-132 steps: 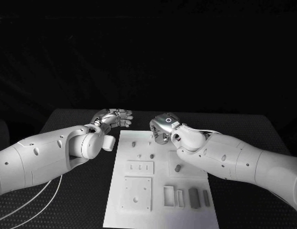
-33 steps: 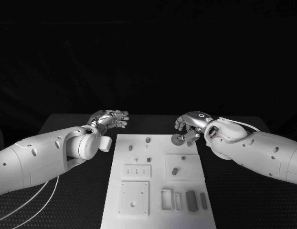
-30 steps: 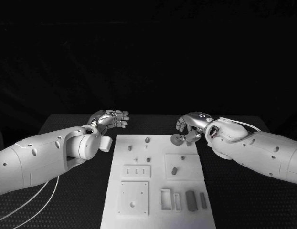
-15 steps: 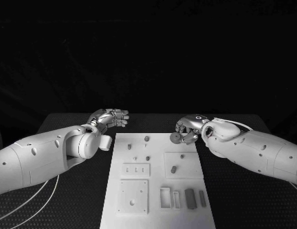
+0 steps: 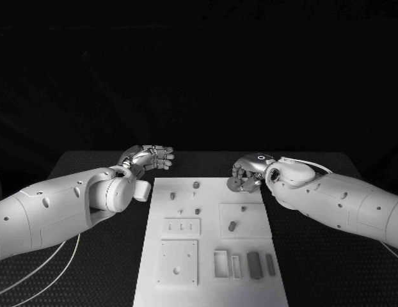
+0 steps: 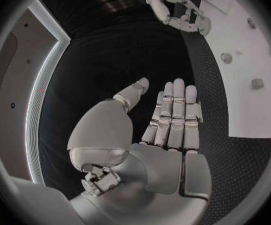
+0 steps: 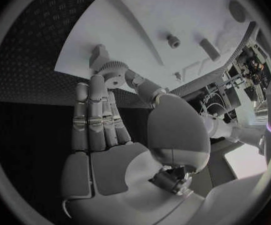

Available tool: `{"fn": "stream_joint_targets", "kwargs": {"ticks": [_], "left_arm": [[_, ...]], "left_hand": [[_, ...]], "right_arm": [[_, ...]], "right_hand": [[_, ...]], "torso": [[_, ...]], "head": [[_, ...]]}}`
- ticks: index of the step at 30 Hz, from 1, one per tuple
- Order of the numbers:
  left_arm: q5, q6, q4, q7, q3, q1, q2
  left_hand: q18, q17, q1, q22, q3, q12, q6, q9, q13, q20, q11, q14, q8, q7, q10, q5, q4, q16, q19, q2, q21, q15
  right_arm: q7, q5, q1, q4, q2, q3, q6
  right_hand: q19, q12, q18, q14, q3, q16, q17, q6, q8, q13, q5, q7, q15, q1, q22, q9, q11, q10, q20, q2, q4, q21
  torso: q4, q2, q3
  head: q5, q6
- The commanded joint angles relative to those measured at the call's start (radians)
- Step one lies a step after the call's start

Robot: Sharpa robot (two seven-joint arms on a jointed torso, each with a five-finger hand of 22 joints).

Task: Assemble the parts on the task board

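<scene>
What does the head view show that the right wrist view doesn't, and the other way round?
Head view alone: the whole task board with its near end, where rectangular recesses and slim grey parts sit, plus the left robot hand held off the board's far left corner, holding nothing.

Right wrist view alone: the toothed rim of the small gear pinched at the right robot hand fingertips, seen close up.

Both: the right robot hand holding that gear at the board's far right corner, and the board's far end with small pegs.
</scene>
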Motion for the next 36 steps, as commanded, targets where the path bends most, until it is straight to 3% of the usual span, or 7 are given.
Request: {"fn": "stream_joint_targets", "kwargs": {"ticks": [1, 10, 23, 36], "left_arm": [[-0.001, 0.011, 0.005, 0.012, 0.001, 0.001, 0.003], [-0.001, 0.011, 0.006, 0.012, 0.001, 0.001, -0.001], [-0.001, 0.012, 0.009, 0.01, 0.001, 0.001, -0.002], [-0.001, 0.014, 0.013, 0.006, 0.001, 0.001, 0.0]], "left_hand": [[0.018, 0.002, -0.013, 0.02, 0.006, -0.005, 0.001, -0.001, 0.0, -0.001, 0.006, -0.004, -0.004, 0.005, 0.002, -0.005, 0.0, -0.004, -0.009, -0.001, 0.004, 0.003], [0.018, 0.003, -0.014, 0.02, 0.007, -0.007, -0.003, -0.002, 0.0, -0.001, 0.007, -0.004, -0.006, 0.004, 0.0, -0.004, 0.0, -0.004, -0.01, -0.001, 0.005, 0.003], [0.018, 0.003, -0.016, 0.02, 0.007, -0.007, -0.003, -0.002, 0.0, -0.001, 0.007, -0.004, -0.006, 0.004, 0.0, -0.004, 0.001, -0.004, -0.01, 0.0, 0.006, 0.003], [0.018, 0.004, -0.016, 0.02, 0.007, -0.007, -0.003, -0.002, 0.0, -0.001, 0.006, -0.004, -0.006, 0.004, -0.001, -0.004, 0.001, -0.004, -0.01, 0.001, 0.006, 0.003]], "right_arm": [[0.006, -0.012, -0.002, -0.012, 0.007, -0.005, 0.027], [-0.001, -0.016, -0.012, -0.028, 0.022, -0.009, 0.032], [-0.008, -0.028, -0.016, -0.029, 0.037, -0.018, 0.092], [-0.023, -0.062, -0.022, -0.055, 0.059, -0.049, 0.175]], "right_hand": [[-0.006, 0.002, 0.008, -0.006, 0.012, 0.006, -0.003, 0.006, 0.003, -0.003, -0.008, -0.002, 0.002, 0.002, 0.002, -0.002, -0.001, 0.007, 0.003, 0.013, 0.001, -0.004], [-0.008, -0.003, 0.008, -0.012, 0.048, 0.012, -0.01, -0.003, -0.002, -0.014, -0.026, 0.0, 0.007, 0.002, 0.003, -0.009, 0.005, -0.005, 0.004, 0.013, 0.008, -0.005], [-0.01, 0.01, 0.008, -0.016, 0.045, 0.023, -0.014, 0.01, 0.008, -0.012, -0.028, 0.001, 0.004, -0.022, 0.009, -0.009, 0.001, 0.018, 0.005, 0.02, 0.008, -0.002], [-0.016, 0.021, 0.008, -0.025, 0.035, 0.034, -0.017, 0.038, 0.025, -0.003, -0.029, 0.0, -0.003, -0.047, 0.016, -0.008, -0.006, 0.047, 0.006, 0.049, 0.005, 0.0]], "torso": [[0.0038, 0.0, -0.0008], [0.0038, 0.003, 0.0021], [0.0035, 0.002, 0.0017], [0.0041, 0.002, 0.0018]], "head": [[-0.002, -0.002], [0.004, -0.003], [0.007, -0.012], [0.008, -0.02]]}}
